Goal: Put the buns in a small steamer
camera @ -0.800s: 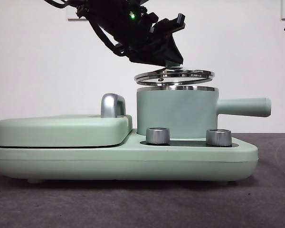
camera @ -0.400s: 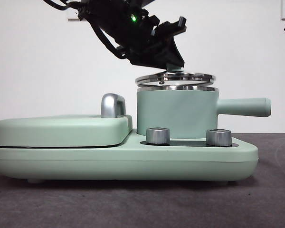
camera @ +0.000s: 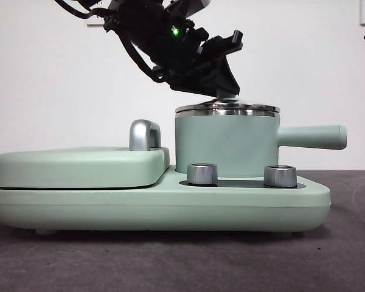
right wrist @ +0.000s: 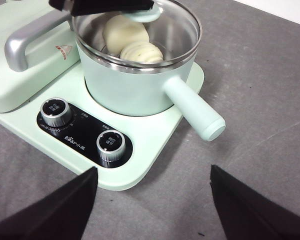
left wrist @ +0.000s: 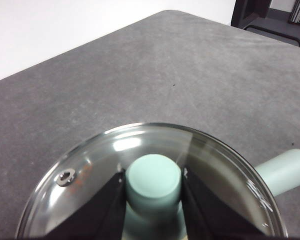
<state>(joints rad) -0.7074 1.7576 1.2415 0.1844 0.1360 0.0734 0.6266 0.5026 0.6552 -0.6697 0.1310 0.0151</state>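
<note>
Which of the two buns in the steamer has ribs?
The bun nearer the steamer's handle is ribbed like a shell. The other bun, farther from the handle, is smooth.

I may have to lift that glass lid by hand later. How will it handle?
Probably rigid and breakable: the lid looks like glass in a steel rim. The small round knob, now clamped by the left gripper, is the only hold and looks smooth, so perhaps slippery. It sits flat on the steamer, so tipping seems unlikely.
</note>
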